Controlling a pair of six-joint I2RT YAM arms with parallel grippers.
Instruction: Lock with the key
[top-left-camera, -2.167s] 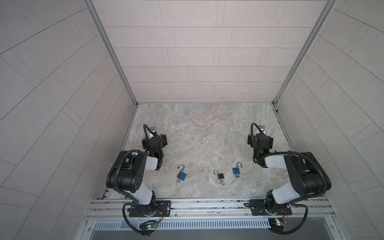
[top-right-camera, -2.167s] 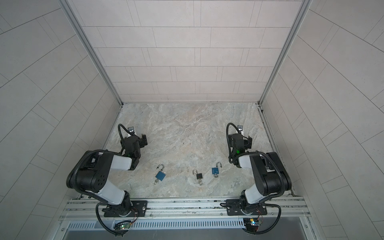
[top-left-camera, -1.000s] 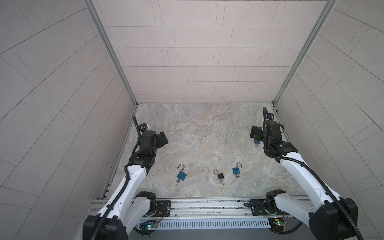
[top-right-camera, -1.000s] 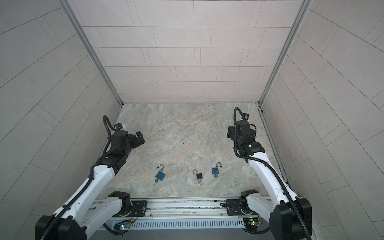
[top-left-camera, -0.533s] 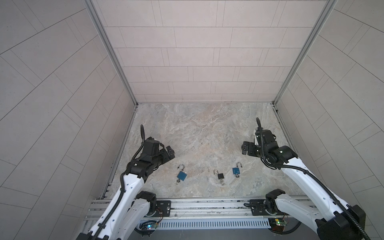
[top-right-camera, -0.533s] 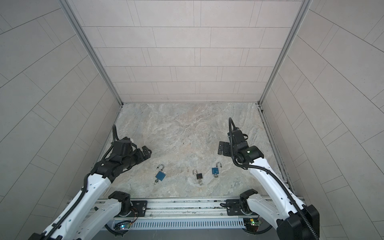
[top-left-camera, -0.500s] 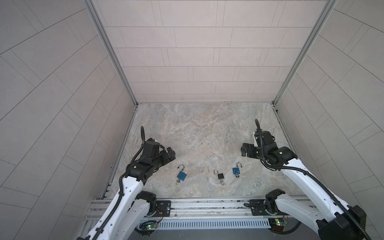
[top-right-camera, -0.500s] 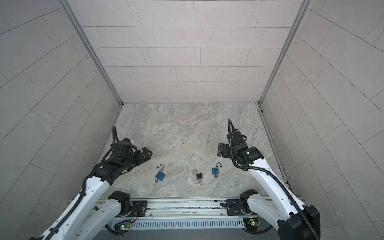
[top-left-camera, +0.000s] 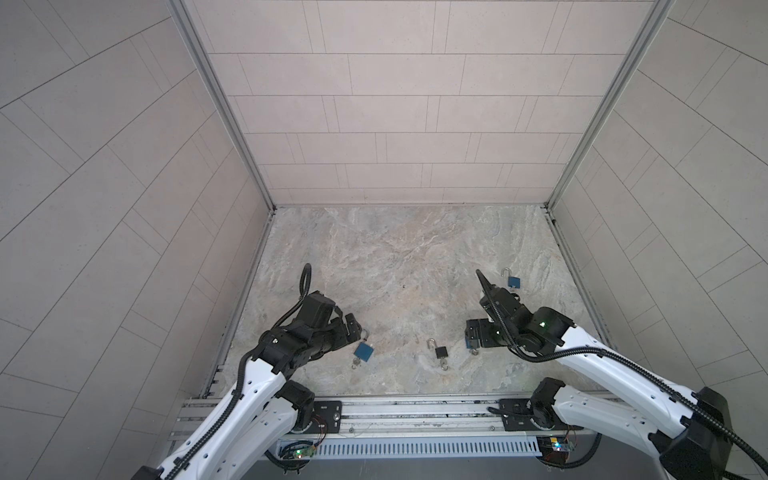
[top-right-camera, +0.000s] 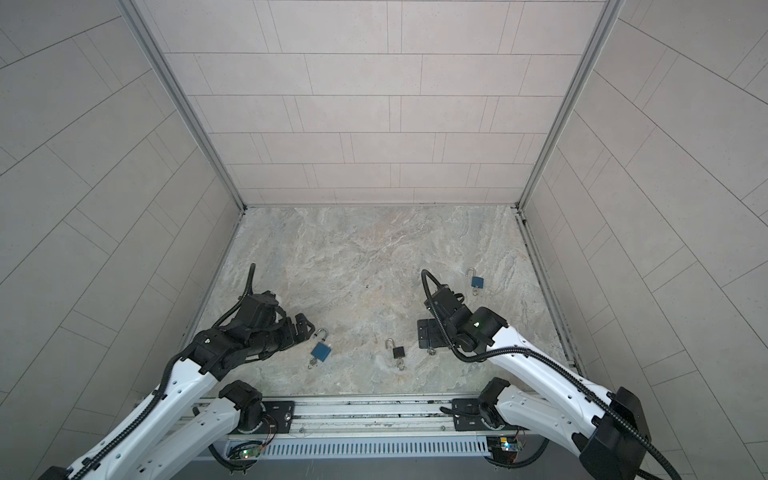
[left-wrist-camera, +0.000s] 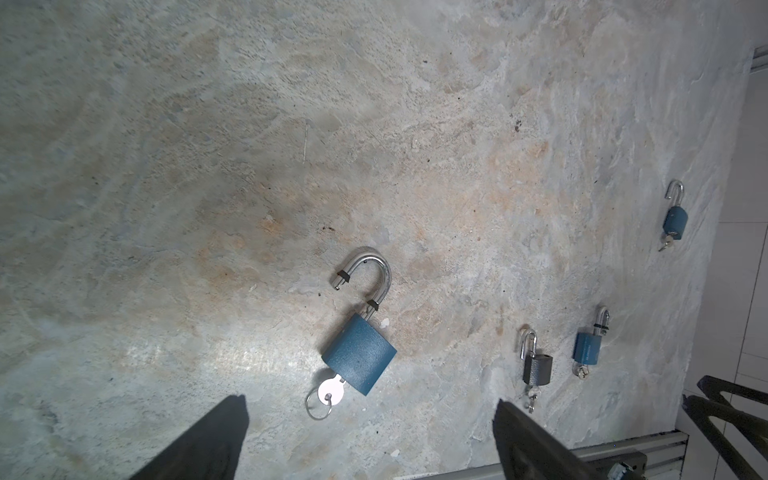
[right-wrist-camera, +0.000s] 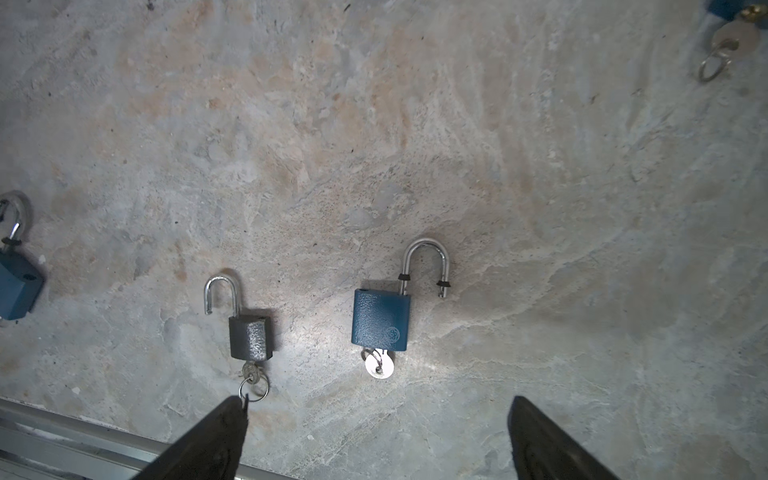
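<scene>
Low in a top view, my left tool (top-left-camera: 352, 328), spread wide and empty, hangs just beside a blue padlock (top-left-camera: 363, 351), its shackle open and key (left-wrist-camera: 330, 392) inserted. My right tool (top-left-camera: 473, 337), likewise released, hovers over a second blue padlock (right-wrist-camera: 381, 320). A third blue padlock (top-left-camera: 513, 282) lies farther up, right.

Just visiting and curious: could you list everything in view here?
left blue padlock: one, blue, front left, shackle open
grey padlock: one, dark grey, front middle, shackle open
right blue padlocks: two, blue, front right and farther back, shackles open
keys: four, silvery, one in each padlock
table: one, marbled grey-beige, centre
walls: three, pale tiles, around table
rail: one, metal, front edge
arms: two, white and black, on rail
left end effector, right end effector: two, black, open, by front blue padlocks
</scene>
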